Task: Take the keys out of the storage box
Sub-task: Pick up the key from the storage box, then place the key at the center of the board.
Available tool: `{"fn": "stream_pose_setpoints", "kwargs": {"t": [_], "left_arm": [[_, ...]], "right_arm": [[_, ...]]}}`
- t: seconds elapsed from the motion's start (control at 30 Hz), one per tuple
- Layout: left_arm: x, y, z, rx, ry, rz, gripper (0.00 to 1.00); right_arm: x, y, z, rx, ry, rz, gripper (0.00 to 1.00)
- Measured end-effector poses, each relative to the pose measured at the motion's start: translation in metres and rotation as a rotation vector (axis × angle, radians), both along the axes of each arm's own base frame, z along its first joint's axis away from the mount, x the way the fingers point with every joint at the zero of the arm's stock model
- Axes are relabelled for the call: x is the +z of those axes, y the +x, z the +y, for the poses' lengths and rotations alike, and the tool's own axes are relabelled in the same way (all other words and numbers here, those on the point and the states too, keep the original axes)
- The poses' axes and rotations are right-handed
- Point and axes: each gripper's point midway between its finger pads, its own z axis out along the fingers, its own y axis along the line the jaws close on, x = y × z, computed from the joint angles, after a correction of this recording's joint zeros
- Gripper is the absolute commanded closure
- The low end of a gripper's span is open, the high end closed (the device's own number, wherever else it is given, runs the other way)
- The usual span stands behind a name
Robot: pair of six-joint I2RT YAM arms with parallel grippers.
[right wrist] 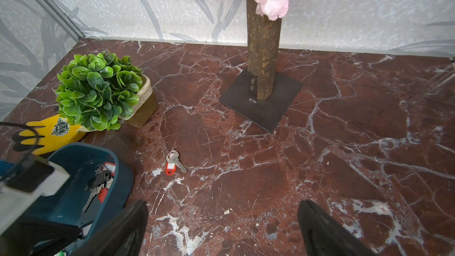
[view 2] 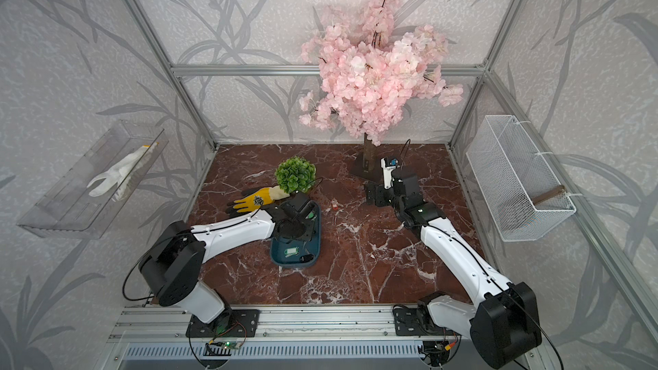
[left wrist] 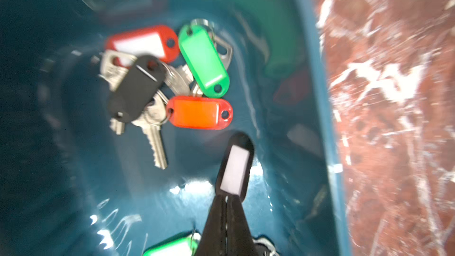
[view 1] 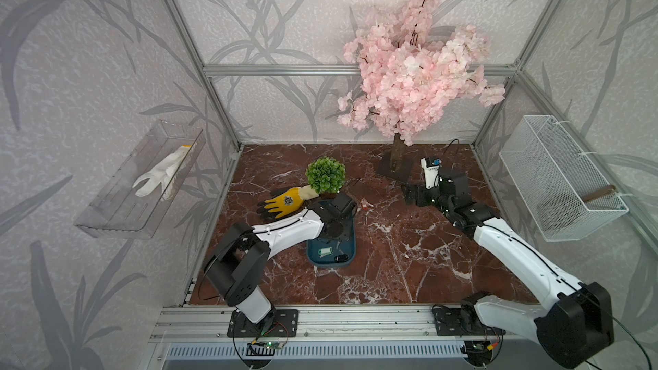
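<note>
one red-tag key (right wrist: 173,164) lies out on the table (right wrist: 320,168) near the storage box (right wrist: 121,177). most keys (left wrist: 172,77) are in the box. the left gripper (left wrist: 226,199) pinches a black tag (left wrist: 236,166) there. the right gripper (right wrist: 222,217) is spread wide, empty.

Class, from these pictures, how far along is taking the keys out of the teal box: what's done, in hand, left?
Done: one red-tagged key lies on the table outside the storage box. In hand: the left gripper is shut on a black tag inside the box. Left: a cluster of tagged keys and a green-tagged one lie inside.
</note>
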Motion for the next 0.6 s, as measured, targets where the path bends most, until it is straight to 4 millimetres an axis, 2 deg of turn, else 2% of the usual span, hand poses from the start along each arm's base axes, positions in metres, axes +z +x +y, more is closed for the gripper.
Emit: {"fn": "stream_pose_setpoints", "kwargs": {"t": [0.17,0.3,0.47,0.6], "left_arm": [[0.038,0.003,0.007,-0.001,-0.014,-0.088,1.00],[0.066,0.010,0.001,-0.015,-0.030,-0.144,1.00],[0.105,0.018,-0.029,-0.081,-0.072,-0.215,1.00],[0.114,0.021,-0.058,-0.142,-0.097,-0.239,1.00]], "right_arm": [[0.015,-0.005,-0.010,-0.032,-0.004,-0.049,0.01],[0.025,-0.010,-0.017,-0.053,-0.005,-0.085,0.01],[0.035,-0.016,-0.024,-0.078,-0.005,-0.121,0.01],[0.039,-0.020,-0.030,-0.100,-0.007,-0.143,0.01]]}}
